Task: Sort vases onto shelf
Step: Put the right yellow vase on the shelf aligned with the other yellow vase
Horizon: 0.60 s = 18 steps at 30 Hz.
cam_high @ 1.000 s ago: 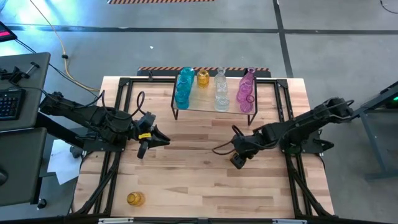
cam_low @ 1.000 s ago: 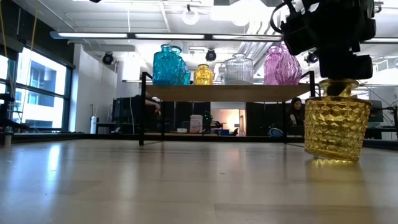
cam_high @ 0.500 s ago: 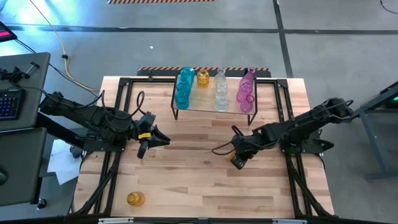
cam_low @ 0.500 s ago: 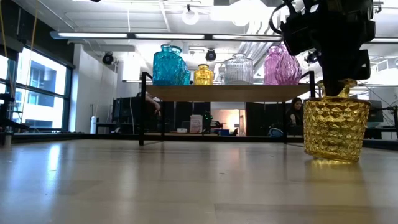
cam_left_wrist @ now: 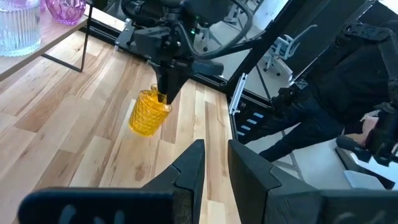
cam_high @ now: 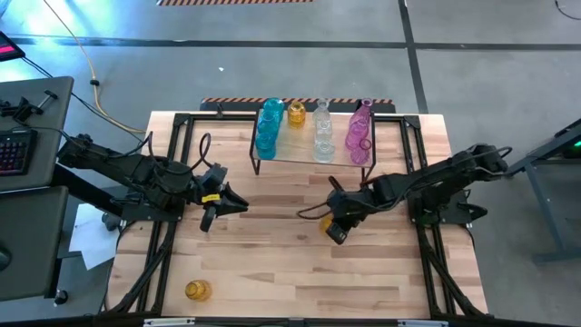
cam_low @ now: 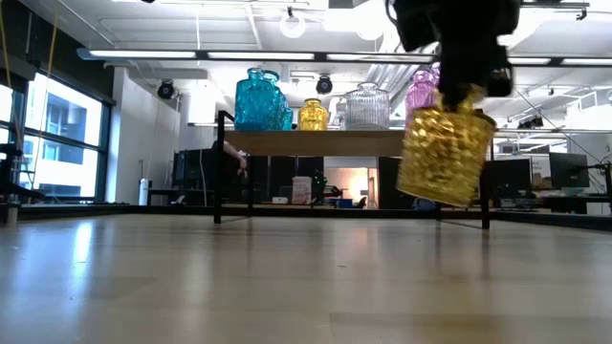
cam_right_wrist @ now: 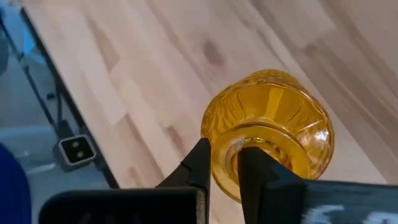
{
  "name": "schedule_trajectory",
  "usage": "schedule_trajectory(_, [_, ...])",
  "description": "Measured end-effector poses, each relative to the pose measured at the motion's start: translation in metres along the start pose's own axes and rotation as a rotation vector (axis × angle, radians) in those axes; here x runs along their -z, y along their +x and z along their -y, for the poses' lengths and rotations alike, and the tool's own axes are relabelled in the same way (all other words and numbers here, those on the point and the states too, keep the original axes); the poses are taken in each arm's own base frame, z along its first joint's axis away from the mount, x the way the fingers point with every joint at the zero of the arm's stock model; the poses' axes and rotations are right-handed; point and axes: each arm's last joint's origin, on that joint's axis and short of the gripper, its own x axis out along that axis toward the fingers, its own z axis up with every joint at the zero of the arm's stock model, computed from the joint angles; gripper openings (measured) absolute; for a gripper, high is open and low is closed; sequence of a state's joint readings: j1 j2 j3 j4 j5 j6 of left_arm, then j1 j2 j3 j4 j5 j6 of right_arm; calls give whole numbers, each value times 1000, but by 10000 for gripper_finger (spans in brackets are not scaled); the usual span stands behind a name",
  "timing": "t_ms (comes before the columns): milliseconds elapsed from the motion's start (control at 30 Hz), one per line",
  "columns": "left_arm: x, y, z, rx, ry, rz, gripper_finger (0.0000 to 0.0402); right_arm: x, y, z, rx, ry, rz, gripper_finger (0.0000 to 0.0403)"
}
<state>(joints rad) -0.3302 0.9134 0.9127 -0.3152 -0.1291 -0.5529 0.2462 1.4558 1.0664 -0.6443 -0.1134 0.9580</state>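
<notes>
Fingers [cam_right_wrist: 200,163] of our right gripper [cam_high: 334,228] pinch an amber vase [cam_low: 445,153] — lifted, tilted, mid-table. Our left gripper [cam_left_wrist: 214,163] waits near the table's left edge, fingers slightly parted — empty.

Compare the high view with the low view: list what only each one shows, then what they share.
Only the high view: a second yellow vase near the table's front left corner, and the left gripper waiting left of centre.

Only the low view: the held yellow vase hangs tilted, clear of the tabletop, with the room behind.

Both: the shelf carrying teal, amber, clear and pink vases, and the right gripper gripping the vase's neck.
</notes>
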Motion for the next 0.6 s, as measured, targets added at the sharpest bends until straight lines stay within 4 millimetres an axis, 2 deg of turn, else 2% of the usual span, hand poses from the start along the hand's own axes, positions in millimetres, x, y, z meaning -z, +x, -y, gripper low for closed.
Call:
schedule_trajectory(133, [0,0,0,0,0,0,62,-19,5,-17,-12,-81,-35,22])
schedule_trajectory(333, [0,0,0,0,5,0,62,-60,5,-48,44,-238,-109,21])
schedule_trajectory(467, [0,0,0,0,6,0,62,-94,-8,-66,85,-349,-122,21])
schedule_trajectory(600, [0,0,0,0,7,0,62,-123,-28,-76,131,-428,-107,21])
